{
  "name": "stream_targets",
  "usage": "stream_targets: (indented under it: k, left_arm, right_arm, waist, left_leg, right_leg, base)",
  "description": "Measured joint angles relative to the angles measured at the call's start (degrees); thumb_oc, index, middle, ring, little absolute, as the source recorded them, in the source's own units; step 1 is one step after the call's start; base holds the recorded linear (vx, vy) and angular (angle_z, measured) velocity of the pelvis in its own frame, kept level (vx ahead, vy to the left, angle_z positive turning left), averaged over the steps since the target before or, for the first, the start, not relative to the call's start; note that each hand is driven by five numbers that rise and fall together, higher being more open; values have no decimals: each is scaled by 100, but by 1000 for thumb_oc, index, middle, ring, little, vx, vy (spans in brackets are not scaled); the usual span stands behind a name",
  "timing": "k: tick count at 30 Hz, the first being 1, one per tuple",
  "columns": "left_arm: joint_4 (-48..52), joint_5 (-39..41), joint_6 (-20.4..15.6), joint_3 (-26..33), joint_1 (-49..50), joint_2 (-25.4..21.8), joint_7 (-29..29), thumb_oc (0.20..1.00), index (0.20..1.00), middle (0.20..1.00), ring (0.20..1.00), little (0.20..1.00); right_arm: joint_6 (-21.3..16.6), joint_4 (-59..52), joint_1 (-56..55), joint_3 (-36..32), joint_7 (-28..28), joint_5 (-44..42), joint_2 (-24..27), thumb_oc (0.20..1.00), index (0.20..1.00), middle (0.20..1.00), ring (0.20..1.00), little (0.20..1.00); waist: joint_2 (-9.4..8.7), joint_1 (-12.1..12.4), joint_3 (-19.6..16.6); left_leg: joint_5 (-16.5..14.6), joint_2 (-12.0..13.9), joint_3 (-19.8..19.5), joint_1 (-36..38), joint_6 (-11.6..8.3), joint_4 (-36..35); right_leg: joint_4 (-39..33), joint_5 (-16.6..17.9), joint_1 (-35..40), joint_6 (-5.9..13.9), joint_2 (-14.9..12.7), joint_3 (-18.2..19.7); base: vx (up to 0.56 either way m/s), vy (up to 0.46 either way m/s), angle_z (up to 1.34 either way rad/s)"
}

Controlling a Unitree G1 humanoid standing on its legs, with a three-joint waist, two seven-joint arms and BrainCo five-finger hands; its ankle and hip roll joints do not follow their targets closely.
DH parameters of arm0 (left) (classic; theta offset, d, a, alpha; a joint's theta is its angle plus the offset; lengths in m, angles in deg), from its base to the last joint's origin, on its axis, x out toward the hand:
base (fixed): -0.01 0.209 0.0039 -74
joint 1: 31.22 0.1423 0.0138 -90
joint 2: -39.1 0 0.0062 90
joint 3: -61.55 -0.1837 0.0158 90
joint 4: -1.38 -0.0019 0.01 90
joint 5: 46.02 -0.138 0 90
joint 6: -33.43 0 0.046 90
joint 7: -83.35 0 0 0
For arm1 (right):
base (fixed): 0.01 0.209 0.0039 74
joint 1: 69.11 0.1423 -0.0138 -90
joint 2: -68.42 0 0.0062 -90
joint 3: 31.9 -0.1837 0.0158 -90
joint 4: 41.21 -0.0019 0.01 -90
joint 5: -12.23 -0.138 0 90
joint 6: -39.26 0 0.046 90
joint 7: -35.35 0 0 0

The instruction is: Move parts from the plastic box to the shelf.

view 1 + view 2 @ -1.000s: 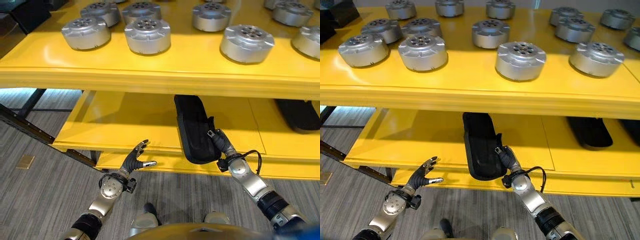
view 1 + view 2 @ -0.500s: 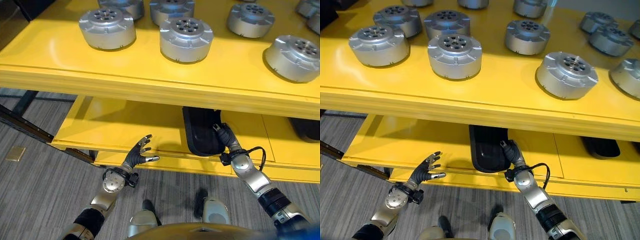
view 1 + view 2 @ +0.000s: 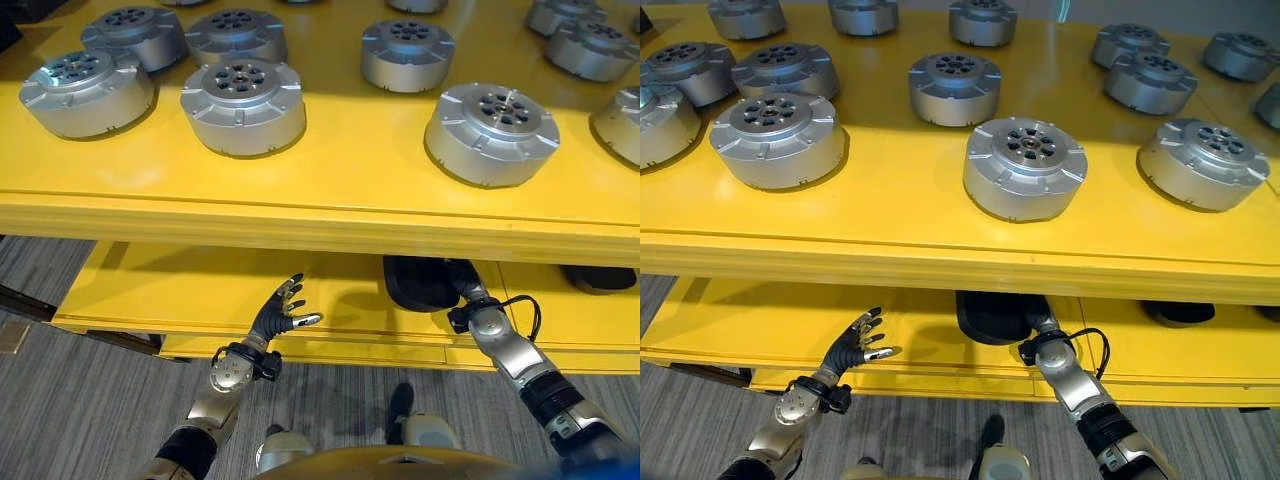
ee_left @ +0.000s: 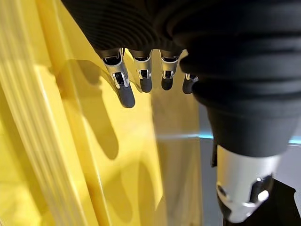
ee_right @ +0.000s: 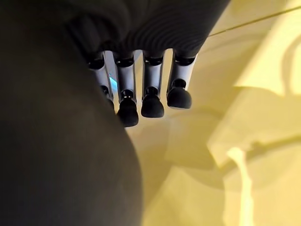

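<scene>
My right hand (image 3: 467, 293) reaches under the yellow shelf (image 3: 330, 190) beside the black part (image 3: 420, 282); its fingers (image 5: 153, 96) are closed on the part's edge in my wrist view. My left hand (image 3: 277, 317) hovers spread, well apart.

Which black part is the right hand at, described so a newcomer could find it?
Start at the yellow shelf whose top level carries the round silver parts. On the lower level, near the middle, lies a black part with the right hand against its side. Another black part further right has no hand near it.
</scene>
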Motion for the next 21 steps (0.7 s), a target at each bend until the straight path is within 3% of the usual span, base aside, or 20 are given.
stream_targets:
  k: [12, 21]
  left_arm:
    - [-42, -3, 373, 42, 2, -5, -104, 1000, 1000, 1000, 1000, 1000]
    - [-104, -9, 647, 55, -73, -11, -270, 1000, 1000, 1000, 1000, 1000]
  right_arm:
    - [608, 776, -185, -4, 257, 1, -31, 200, 200, 200, 200, 200]
    - [737, 1653, 223, -151, 285, -77, -32, 200, 200, 200, 200, 200]
  waist:
    - [-51, 41, -302]
    - [-52, 95, -453]
  left_leg:
    - [-2, -78, 44, 19, 1, -74]
    - [-2, -79, 46, 22, 1, -69]
  right_leg:
    - [-23, 41, -5, 25, -30, 83]
    - [-27, 54, 2, 20, -30, 86]
  base:
    - [-5, -9, -1]
    - [0, 0, 0]
